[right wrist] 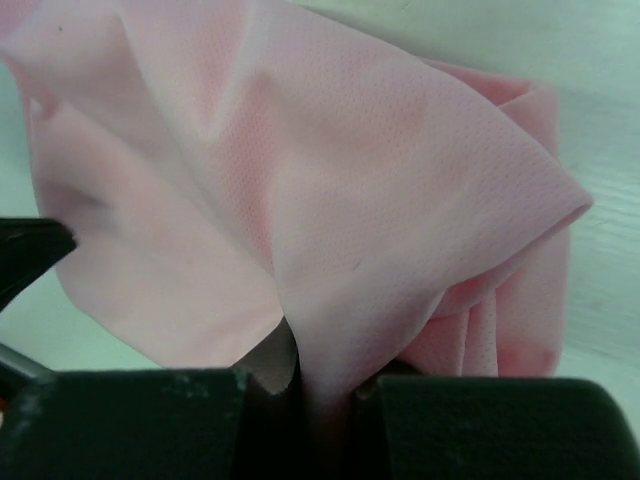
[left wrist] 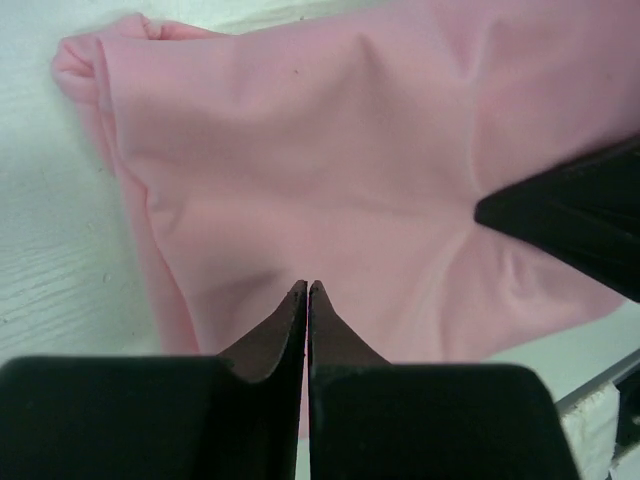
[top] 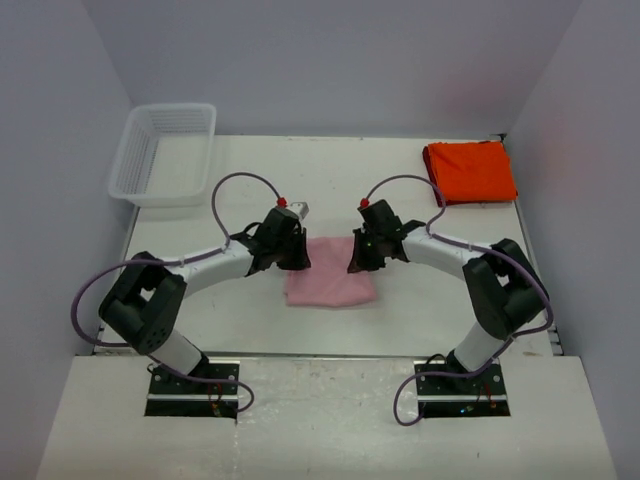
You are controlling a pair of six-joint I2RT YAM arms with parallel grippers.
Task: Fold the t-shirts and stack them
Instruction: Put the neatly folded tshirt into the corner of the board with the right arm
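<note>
The light pink t-shirt (top: 330, 285) lies folded on the table between my two grippers. My left gripper (top: 298, 258) sits at the shirt's upper left edge; in the left wrist view its fingertips (left wrist: 308, 287) are pressed together over the flat pink cloth (left wrist: 350, 170), with no fold showing between them. My right gripper (top: 358, 258) is at the upper right edge and is shut on a raised fold of the pink shirt (right wrist: 380, 200), which runs down between its fingers (right wrist: 325, 375). The orange-red t-shirt (top: 470, 172) lies folded at the back right.
A white mesh basket (top: 130, 150) stands at the back left corner. The right gripper's dark finger (left wrist: 580, 220) reaches into the left wrist view. The table's near edge runs just in front of the pink shirt.
</note>
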